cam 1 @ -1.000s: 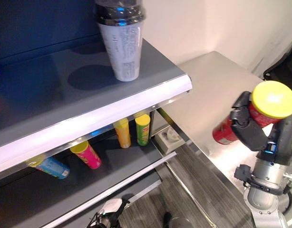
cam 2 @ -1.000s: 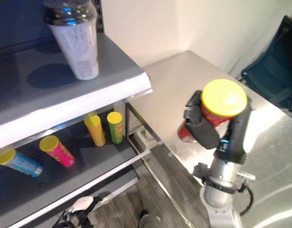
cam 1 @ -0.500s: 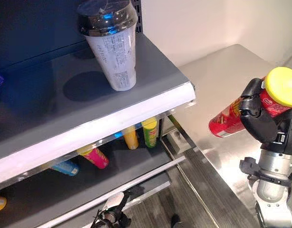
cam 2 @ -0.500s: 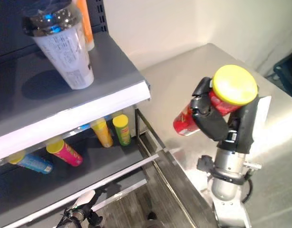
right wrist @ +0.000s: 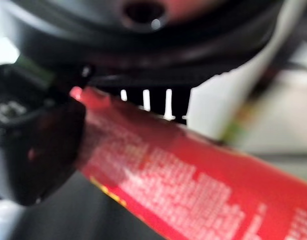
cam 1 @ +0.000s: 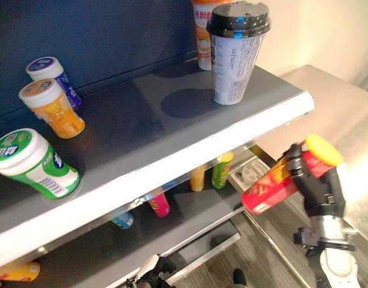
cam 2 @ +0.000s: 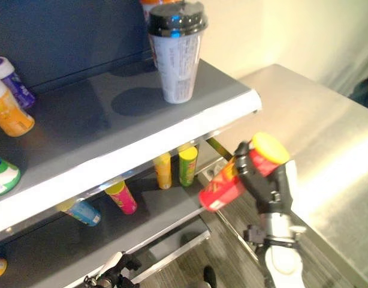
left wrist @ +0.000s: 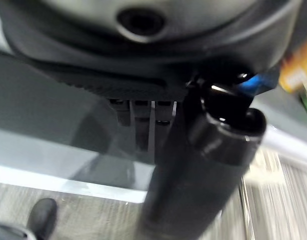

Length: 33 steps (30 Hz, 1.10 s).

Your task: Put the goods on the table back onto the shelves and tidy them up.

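Observation:
My right hand is shut on a red tube can with a yellow lid. The can is tilted, its base pointing at the opening of the lower shelf, just below the front edge of the upper shelf. Close up, the red can lies across the right hand. My left hand hangs low by the floor in front of the shelf's base, open and holding nothing.
On the upper shelf stand a cup with a black lid, an orange jar, a purple jar and a green jar. Yellow, green, pink and blue cans sit below. A steel table stands right.
The camera has swung left, bringing more of the shelf into sight. My right hand has carried the red can down from over the table towards the lower shelf's opening.

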Tool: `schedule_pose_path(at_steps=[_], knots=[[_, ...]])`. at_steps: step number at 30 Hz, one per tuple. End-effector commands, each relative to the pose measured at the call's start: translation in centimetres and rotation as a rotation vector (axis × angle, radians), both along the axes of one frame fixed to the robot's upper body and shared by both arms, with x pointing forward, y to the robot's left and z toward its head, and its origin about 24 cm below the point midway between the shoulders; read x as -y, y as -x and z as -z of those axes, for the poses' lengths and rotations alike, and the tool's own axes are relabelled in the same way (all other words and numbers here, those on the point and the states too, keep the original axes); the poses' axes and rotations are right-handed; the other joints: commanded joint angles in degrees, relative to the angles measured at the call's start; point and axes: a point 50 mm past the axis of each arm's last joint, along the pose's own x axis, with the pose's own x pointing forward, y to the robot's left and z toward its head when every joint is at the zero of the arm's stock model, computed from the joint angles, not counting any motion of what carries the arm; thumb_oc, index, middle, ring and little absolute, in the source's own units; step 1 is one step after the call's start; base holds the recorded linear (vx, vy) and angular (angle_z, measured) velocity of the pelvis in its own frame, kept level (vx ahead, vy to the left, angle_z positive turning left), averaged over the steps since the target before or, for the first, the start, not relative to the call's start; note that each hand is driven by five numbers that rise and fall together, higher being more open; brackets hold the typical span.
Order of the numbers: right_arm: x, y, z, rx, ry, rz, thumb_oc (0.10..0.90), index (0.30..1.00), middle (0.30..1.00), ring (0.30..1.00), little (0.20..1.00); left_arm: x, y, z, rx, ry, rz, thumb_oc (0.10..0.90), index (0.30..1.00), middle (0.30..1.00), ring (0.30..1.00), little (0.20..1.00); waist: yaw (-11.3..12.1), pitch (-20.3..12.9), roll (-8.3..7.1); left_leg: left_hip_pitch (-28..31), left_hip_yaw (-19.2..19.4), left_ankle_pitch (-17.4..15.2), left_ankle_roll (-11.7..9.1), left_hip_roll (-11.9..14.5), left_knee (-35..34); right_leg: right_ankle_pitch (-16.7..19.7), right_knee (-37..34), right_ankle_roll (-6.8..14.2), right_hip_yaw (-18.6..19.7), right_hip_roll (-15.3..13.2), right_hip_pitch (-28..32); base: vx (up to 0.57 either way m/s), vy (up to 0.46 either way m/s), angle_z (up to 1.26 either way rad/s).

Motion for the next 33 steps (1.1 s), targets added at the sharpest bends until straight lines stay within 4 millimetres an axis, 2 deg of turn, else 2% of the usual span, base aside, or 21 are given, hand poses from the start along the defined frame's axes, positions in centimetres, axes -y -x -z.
schedule_pose_path(at_steps=[1,5,11,13,14,16,17,21,23,25,26,27,28,29,30,31,32,33], knots=[[0.5,-0.6,-6.8,0.313,0.073,-0.048,0.4,0.3,0.3,0.3,0.3,-5.3,1.7,0.5,-0.078,-0.164,-0.189,0.8,0.9,0.9,0.9,0.9,0.55,-0.52,-0.63,1.77,2.67,-0.18,-2.63,3.66,0.41,-1.3,0.92,-3.04,0.08,5.37,1.65,0.03,-0.042,-0.04],[0.6,-0.5,-6.8,0.311,0.097,-0.038,0.4,0.3,0.3,0.3,0.3,-4.9,1.2,0.3,-0.055,-0.159,-0.141,0.8,0.9,0.9,0.9,0.9,0.36,-0.5,-0.7,2.2,2.82,-0.92,-2.35,3.42,0.41,-1.47,1.1,-2.89,0.32,5.32,1.82,0.03,-0.011,-0.04],[1.3,0.4,-7.9,0.361,0.177,0.043,0.4,0.3,0.3,0.3,0.3,-4.1,1.4,0.4,-0.053,-0.143,-0.071,0.8,0.9,0.9,0.9,0.9,-2.2,-0.23,-0.75,3.48,3.75,-3.18,-0.84,1.98,0.41,-1.28,3.04,-2.02,2.69,4.75,0.62,0.03,0.068,-0.02],[1.2,0.6,-8.2,0.373,0.197,0.047,0.4,0.3,0.3,0.3,0.3,-4.0,1.1,0.3,-0.051,-0.144,-0.048,0.8,0.9,0.9,0.9,0.9,-3.58,1.03,-0.9,3.57,5.0,-3.71,-0.05,1.29,0.41,-0.04,6.84,-1.35,3.74,4.44,-2.47,-0.05,0.096,-0.14],[1.2,0.6,-8.2,0.374,0.197,0.047,0.4,0.3,0.3,0.3,0.3,-4.1,1.1,0.3,-0.051,-0.144,-0.048,0.8,0.9,0.9,0.9,0.9,-3.49,1.0,-0.91,3.53,5.09,-3.72,-0.03,1.27,0.41,-0.09,7.01,-1.33,3.85,4.42,-2.64,-0.07,0.048,-0.33],[0.8,0.5,-8.4,0.392,0.192,0.038,0.4,0.3,0.3,0.3,0.3,-4.5,0.6,0.1,-0.033,-0.158,-0.031,0.8,0.9,0.9,0.9,0.9,-4.42,2.44,-1.4,3.28,6.28,-3.7,0.41,1.03,0.41,2.36,10.95,-0.1,5.06,4.1,-6.11,-0.11,0.074,-0.5],[0.1,0.0,-8.4,0.406,0.171,0.017,0.4,0.3,0.3,0.3,0.3,-5.0,-0.1,-0.2,-0.01,-0.176,-0.024,0.8,0.9,0.9,0.9,0.9,-4.33,3.21,-0.97,3.34,6.5,-4.38,0.28,1.45,0.41,0.55,13.73,0.85,4.94,4.22,-6.97,-0.17,0.074,-0.72],[-1.3,-0.7,-8.4,0.401,0.176,-0.068,0.4,0.3,0.3,0.3,0.3,-5.7,-1.3,-0.8,0.03,-0.197,-0.002,0.8,0.9,0.9,0.9,0.9,-2.6,3.48,-0.7,0.89,6.9,-2.71,1.47,3.1,0.41,-4.76,26.17,-1.17,3.29,3.4,-5.03,-0.23,0.015,-0.53],[-1.5,-0.9,-7.8,0.369,0.175,-0.087,0.4,0.3,0.3,0.3,0.3,-5.8,-1.2,-0.8,0.026,-0.197,0.004,0.8,0.9,0.9,0.9,0.9,-1.97,2.84,-1.02,0.24,6.79,-2.49,1.67,2.96,0.41,-5.12,28.17,-1.25,3.5,3.09,-4.2,-0.15,-0.039,0.01],[-2.1,-1.1,-6.7,0.317,0.137,-0.128,0.4,0.3,0.3,0.3,0.3,-5.8,-0.8,-0.7,0.01,-0.188,0.015,0.8,0.9,0.9,0.9,0.9,0.1,1.36,-1.89,-2.39,6.13,-1.13,1.69,3.04,0.41,-4.19,29.36,-0.85,3.83,2.92,-0.78,-0.25,-0.13,-0.05],[-2.6,-1.3,-6.0,0.279,0.104,-0.159,0.4,0.3,0.3,0.3,0.3,-6.0,-0.7,-0.7,0.003,-0.187,0.005,0.8,0.9,0.9,0.9,0.9,1.59,0.53,-2.89,-4.15,5.62,0.02,1.56,3.19,0.41,-3.18,28.64,-0.52,4.63,3.07,1.67,-0.43,-0.323,0.27],[-3.7,-1.6,-5.2,0.246,0.037,-0.219,0.4,0.3,0.3,0.3,0.3,-6.5,-0.8,-0.8,-0.004,-0.196,-0.006,0.8,0.9,0.9,0.9,0.9,4.6,-0.53,-4.82,-8.03,4.85,2.41,0.98,3.84,0.41,-2.6,23.93,-0.18,6.02,3.68,5.99,-0.48,-0.406,0.35],[-4.5,-1.6,-4.8,0.217,-0.011,-0.268,0.4,0.3,0.3,0.3,0.3,-6.9,-1.3,-1.0,0.007,-0.204,-0.002,0.8,0.9,0.9,0.9,0.9,6.14,-0.43,-6.21,-9.86,4.27,4.65,0.17,5.02,0.5,-5.75,20.68,-1.32,6.49,4.98,7.26,-0.5,-0.438,0.24],[-5.0,-1.6,-4.2,0.181,-0.037,-0.305,0.4,0.3,0.3,0.3,0.3,-7.4,-1.7,-1.3,0.019,-0.217,-0.011,0.8,0.9,0.9,0.9,0.9,7.31,-0.41,-6.88,-11.66,3.77,6.44,-0.86,6.62,0.83,-10.17,16.51,-2.03,6.79,6.71,8.69,-0.3,-0.271,0.21],[-5.0,-1.6,-4.2,0.182,-0.039,-0.307,0.4,0.3,0.3,0.3,0.3,-7.4,-1.7,-1.3,0.02,-0.218,-0.013,0.8,0.9,0.9,0.9,0.9,7.4,-0.35,-6.47,-11.95,4.62,7.75,-0.53,7.46,0.55,-9.4,16.02,-2.53,6.57,7.48,8.44,-0.4,-0.361,0.18],[-6.2,-1.4,-4.1,0.163,-0.048,-0.378,0.4,0.3,0.3,0.3,0.3,-8.3,-1.9,-1.6,0.033,-0.245,-0.042,0.8,0.9,0.9,0.9,0.9,9.3,0.34,-7.36,-13.87,3.28,8.97,-2.75,10.63,1.14,-14.6,11.84,-3.93,5.34,9.35,9.72,-0.28,-0.256,0.17],[-6.2,-1.5,-4.2,0.163,-0.048,-0.379,0.4,0.3,0.3,0.3,0.3,-8.3,-2.0,-1.6,0.033,-0.245,-0.043,0.8,0.9,0.9,0.9,0.9,9.26,0.38,-7.27,-13.91,3.21,9.12,-2.87,10.85,1.14,-14.59,11.84,-4.08,5.34,9.57,9.7,-0.43,-0.388,0.01],[-6.7,-1.2,-4.2,0.162,-0.068,-0.41,0.4,0.3,0.3,0.3,0.3,-8.7,-1.8,-1.6,0.031,-0.253,-0.055,0.8,0.9,0.9,0.9,0.9,9.88,1.4,-7.06,-15.07,3.01,10.67,-3.98,13.67,1.32,-15.46,10.05,-4.82,4.98,11.75,9.66,-0.33,-0.287,0.0]])
